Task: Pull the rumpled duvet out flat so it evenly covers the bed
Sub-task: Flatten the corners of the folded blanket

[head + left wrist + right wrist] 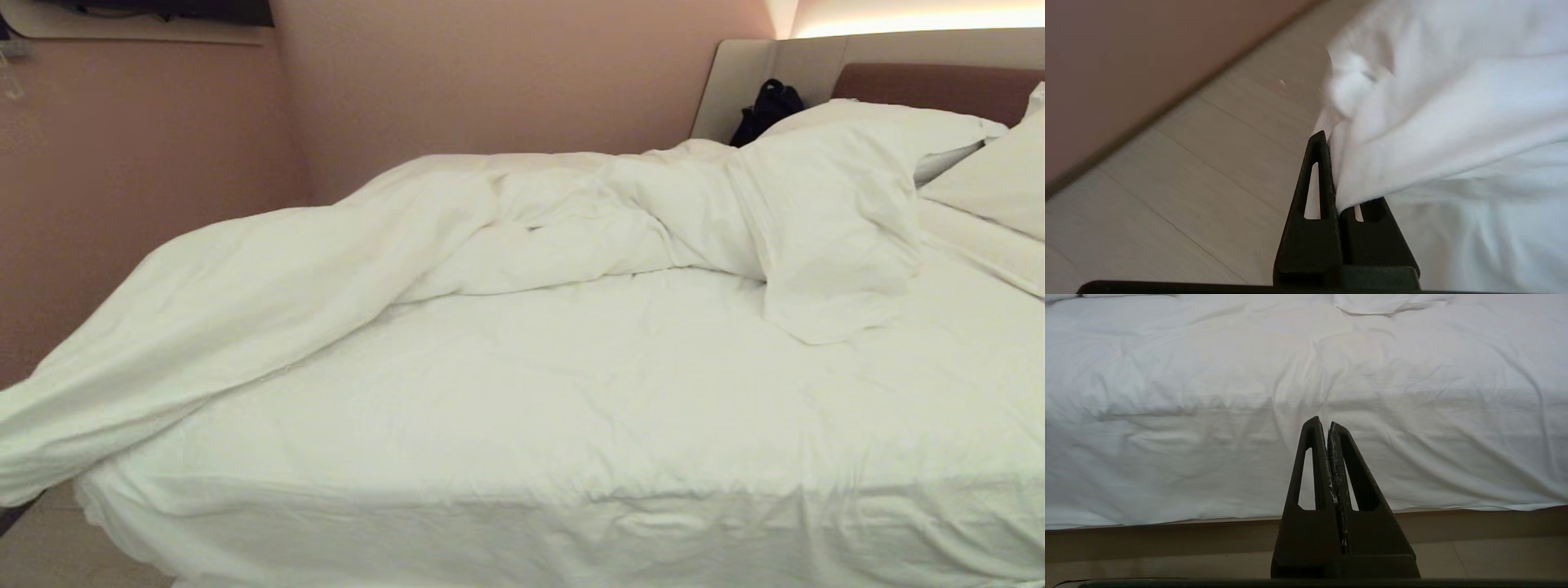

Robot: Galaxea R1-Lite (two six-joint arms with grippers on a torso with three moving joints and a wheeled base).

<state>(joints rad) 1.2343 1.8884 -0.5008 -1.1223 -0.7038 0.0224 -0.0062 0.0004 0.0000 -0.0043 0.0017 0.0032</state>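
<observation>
Pale plank floor [1167, 196] runs beside the bed [1331, 524], and from my seat that strip along the pink wall [147, 163] at nine o'clock is the only open room I can see for moving. Nearest me in the head view, at six o'clock, the mattress edge drops away under wrinkled white cloth, with the grey-beige base showing below it in the right wrist view. My right gripper [1327, 424] hangs low in front of that near side, its two black fingers pressed together with nothing between them, touching no cloth.

At eight o'clock the duvet [245, 302] trails off the left corner of the bed in a long stretched fold. My left gripper [1331, 171] is out of the head view; its wrist camera shows it over the floor, clamped on a bunched edge of the duvet, white cloth spilling across one finger and hiding most of it.

Farther in, toward twelve o'clock, the duvet lies heaped in a thick ridge along the far side against the wall. At two o'clock it rides up over the pillows [988, 180], which rest against the brown headboard [931, 86]. A dark object [767, 110] sits at one o'clock beside the headboard surround; I cannot tell what it is.
</observation>
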